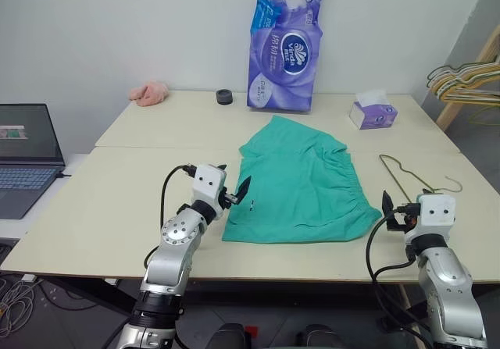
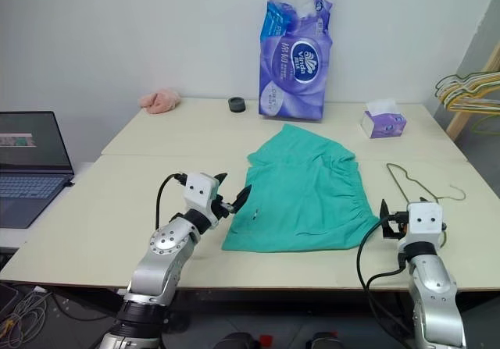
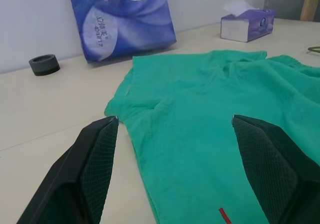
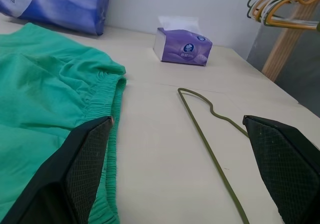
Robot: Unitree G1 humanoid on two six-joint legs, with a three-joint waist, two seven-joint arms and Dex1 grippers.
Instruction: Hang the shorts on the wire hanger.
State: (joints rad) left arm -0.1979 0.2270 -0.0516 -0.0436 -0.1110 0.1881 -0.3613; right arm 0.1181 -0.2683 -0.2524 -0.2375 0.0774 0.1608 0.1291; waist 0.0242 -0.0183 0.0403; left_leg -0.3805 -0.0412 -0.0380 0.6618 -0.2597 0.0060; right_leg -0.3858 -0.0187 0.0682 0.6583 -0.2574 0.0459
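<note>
Flat on the pale beige tabletop [image 1: 117,208], lying spread out: the teal-green cloth shorts [image 1: 301,181], gathered elastic waistband crinkling along the robot's right edge, a small white tag [image 1: 251,204] showing near the left edge, soft folds bunching toward the far side. Just beside that waistband, resting on the table and not touching the cloth: the thin olive-brass wire hanger [image 1: 414,175], triangular, curved hook pointing right. Hovering at the shorts' left edge with black fingers spread wide apart and holding nothing: the left gripper [image 3: 175,129]. Hanging level near the waistband corner and the hanger, fingers likewise wide apart and empty: the right gripper [image 4: 182,129]. Standing at the far side: a tall purple tissue-roll pack [image 1: 285,44], a small purple tissue box [image 1: 373,112], a black ring [image 1: 224,96], a pink cloth lump [image 1: 150,93].
</note>
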